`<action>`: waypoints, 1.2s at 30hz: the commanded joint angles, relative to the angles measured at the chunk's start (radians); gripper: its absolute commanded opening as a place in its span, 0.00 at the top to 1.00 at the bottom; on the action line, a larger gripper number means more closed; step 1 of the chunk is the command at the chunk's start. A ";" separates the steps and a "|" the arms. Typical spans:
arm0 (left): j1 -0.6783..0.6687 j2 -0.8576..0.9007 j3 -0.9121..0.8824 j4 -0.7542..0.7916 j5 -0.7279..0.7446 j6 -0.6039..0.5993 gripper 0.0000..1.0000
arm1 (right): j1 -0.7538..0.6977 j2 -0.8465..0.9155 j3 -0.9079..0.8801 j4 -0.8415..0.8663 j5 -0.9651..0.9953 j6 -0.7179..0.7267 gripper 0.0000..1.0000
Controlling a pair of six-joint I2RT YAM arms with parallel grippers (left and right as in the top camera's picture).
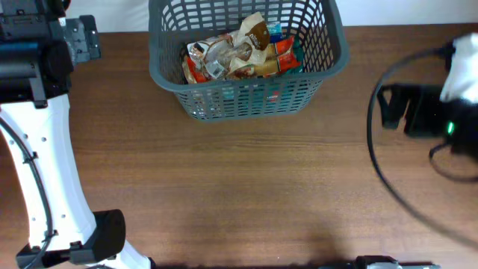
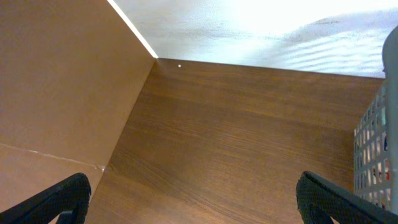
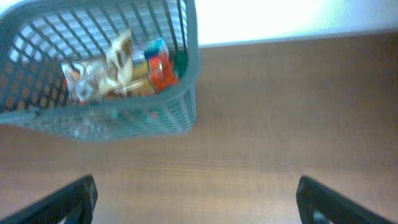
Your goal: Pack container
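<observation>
The container (image 1: 246, 81) is a dark grey lattice basket at the back middle of the wooden table. Inside it lie several food packets (image 1: 239, 52), orange, brown and silvery. My left gripper (image 1: 84, 37) hangs at the far left back, apart from the basket, open and empty. In the left wrist view, the left gripper (image 2: 193, 199) has only bare table between its fingers, and the basket wall (image 2: 373, 155) shows at the right edge. My right gripper (image 1: 388, 104) stands to the right of the basket, open and empty. In the right wrist view, the right gripper (image 3: 196, 199) faces the basket (image 3: 193, 56) and its packets (image 3: 118, 71).
A brown side panel (image 2: 62, 81) rises at the table's left edge and a white wall (image 2: 261, 25) stands behind. A black cable (image 1: 388, 179) loops over the table near the right arm. The white left arm (image 1: 45, 172) runs down the left side.
</observation>
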State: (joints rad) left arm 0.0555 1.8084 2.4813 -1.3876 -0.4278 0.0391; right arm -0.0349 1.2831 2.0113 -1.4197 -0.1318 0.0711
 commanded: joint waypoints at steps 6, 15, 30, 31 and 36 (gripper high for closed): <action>0.002 -0.005 -0.001 0.002 -0.010 -0.017 0.01 | 0.014 -0.570 -0.793 0.610 0.107 -0.014 0.01; 0.002 -0.005 -0.001 0.002 -0.010 -0.017 0.01 | -0.073 -1.052 -1.446 0.736 0.118 -0.014 0.01; 0.003 -0.005 -0.001 0.002 -0.010 -0.017 0.01 | -0.077 -1.280 -1.864 0.879 0.117 -0.011 0.01; 0.003 -0.005 -0.001 0.002 -0.010 -0.017 0.01 | -0.077 -1.280 -1.865 0.879 0.117 -0.011 0.01; 0.003 -0.005 -0.001 0.002 -0.010 -0.017 0.01 | -0.077 -1.280 -1.865 0.879 0.118 -0.011 0.01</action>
State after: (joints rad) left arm 0.0555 1.8084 2.4813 -1.3884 -0.4274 0.0360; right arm -0.1051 0.0158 0.1535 -0.5442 -0.0254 0.0635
